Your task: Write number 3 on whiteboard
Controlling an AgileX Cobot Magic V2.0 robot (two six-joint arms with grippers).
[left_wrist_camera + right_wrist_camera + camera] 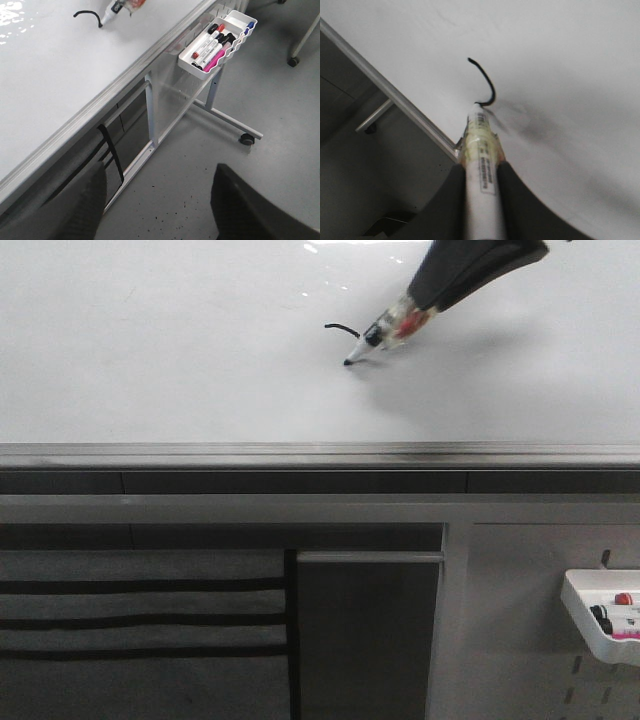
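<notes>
Front view shows the number 3 [348, 344] only partly drawn: a short curved black stroke on the whiteboard [180, 350], near the middle of the glossy white surface. A marker [385, 335] stands tilted with its black tip on the board at the stroke's lower end. The right end effector [425, 295] is clamped around the marker's pale barrel, its two dark fingers [512, 200] pressed against either side. Glare patches lie on the board beyond the stroke. A grey metal frame edge [320, 453] borders the board's near side. Below it hangs a grey pegboard panel [520, 620] carrying a white tray [235, 37] of markers. The left end effector [160, 210] hangs spread wide and empty over a speckled grey floor [260, 100], beside the bench's wheeled leg [245, 139].
</notes>
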